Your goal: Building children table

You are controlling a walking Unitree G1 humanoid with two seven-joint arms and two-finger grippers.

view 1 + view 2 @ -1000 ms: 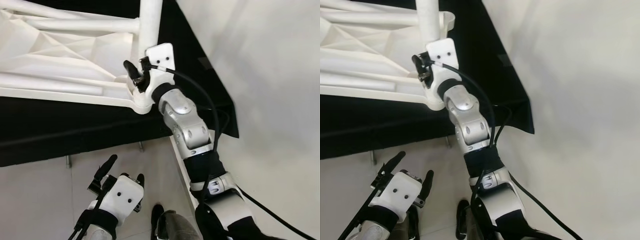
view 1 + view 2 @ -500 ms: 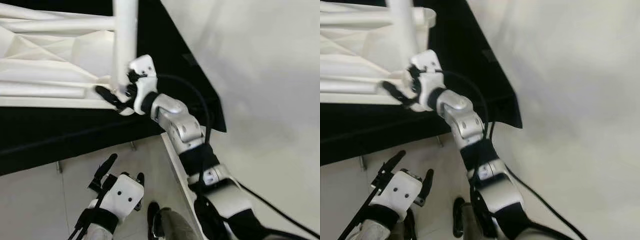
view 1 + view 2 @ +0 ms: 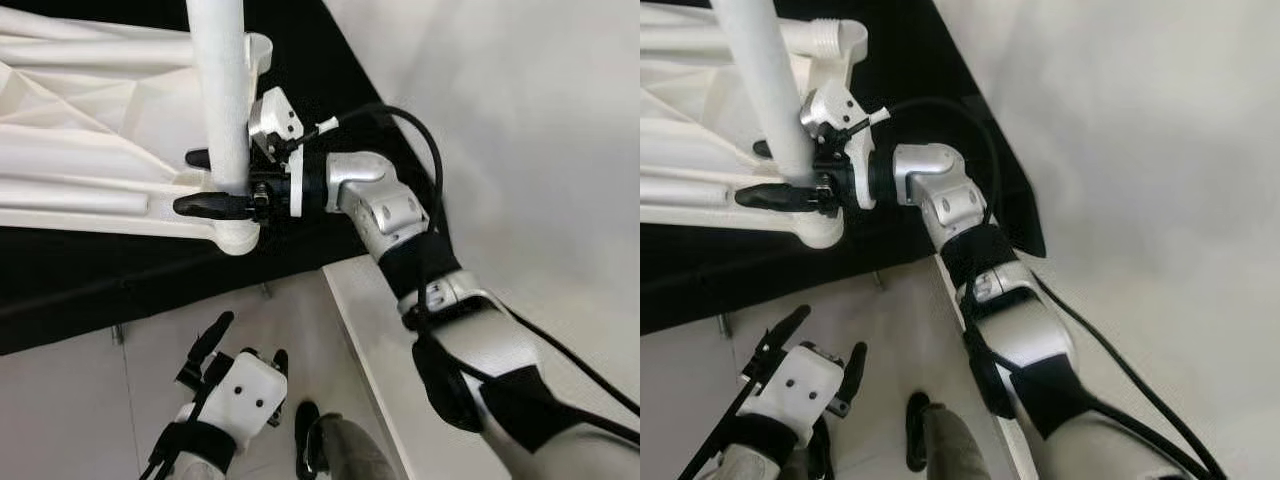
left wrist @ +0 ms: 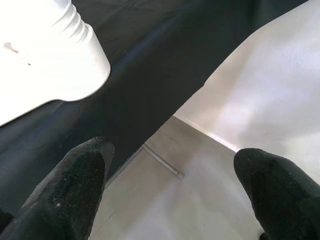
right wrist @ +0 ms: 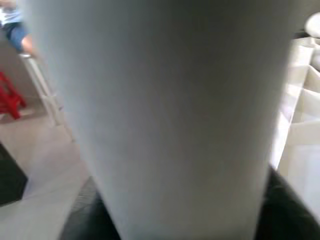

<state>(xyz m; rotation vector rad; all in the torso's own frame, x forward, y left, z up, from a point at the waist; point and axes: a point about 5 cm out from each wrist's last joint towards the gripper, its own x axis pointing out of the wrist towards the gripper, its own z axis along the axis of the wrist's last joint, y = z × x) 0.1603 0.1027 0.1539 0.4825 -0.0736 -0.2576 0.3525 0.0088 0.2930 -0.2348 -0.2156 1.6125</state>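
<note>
A white plastic table top (image 3: 90, 170) lies upside down on a black cloth (image 3: 120, 270). A white table leg (image 3: 222, 100) stands upright in its near corner socket. My right gripper (image 3: 190, 182) reaches in from the right and is shut on the table leg just above the socket, one black finger on each side. In the right wrist view the table leg (image 5: 165, 115) sits close between the fingers. My left gripper (image 3: 245, 345) hangs low over the floor, open and holding nothing. The left wrist view shows its fingers (image 4: 65, 195) wide apart below a threaded white socket (image 4: 45, 55).
The threaded end of a loose leg lies at the table top's far corner. The black cloth's edge (image 3: 200, 285) drops to a light floor (image 3: 90, 400). A white wall (image 3: 520, 120) rises on the right, with a white ledge (image 3: 370, 330) beside my right arm.
My right wrist has turned from pointing up along the leg to lying sideways, its fingers now clasping the leg from the right. The camera shifted. The left arm has not moved.
</note>
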